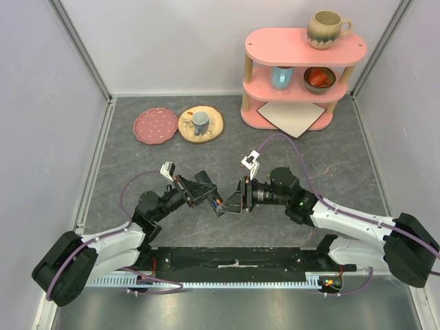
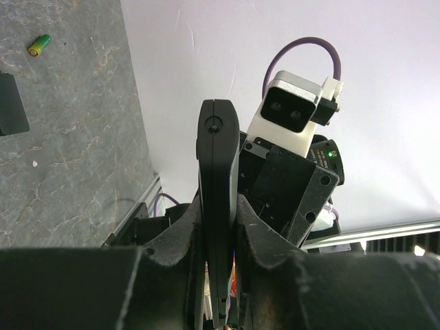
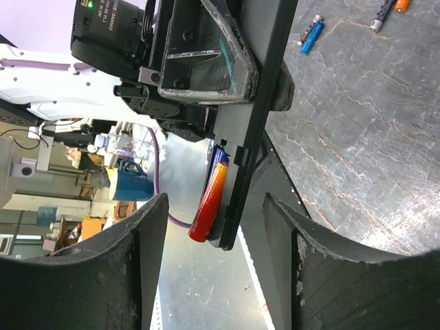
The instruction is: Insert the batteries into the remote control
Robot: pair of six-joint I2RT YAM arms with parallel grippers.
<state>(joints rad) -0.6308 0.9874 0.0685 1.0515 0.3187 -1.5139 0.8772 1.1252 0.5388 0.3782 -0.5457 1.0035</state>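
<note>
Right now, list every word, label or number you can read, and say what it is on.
None can be read.
Red-orange battery in the remote control: any print too blurred.
Blue battery and green battery on the table: too small.

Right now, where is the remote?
In the left wrist view the remote stands clamped in the left gripper; in the top view that is mid-table, right in front of the open right gripper.
</note>
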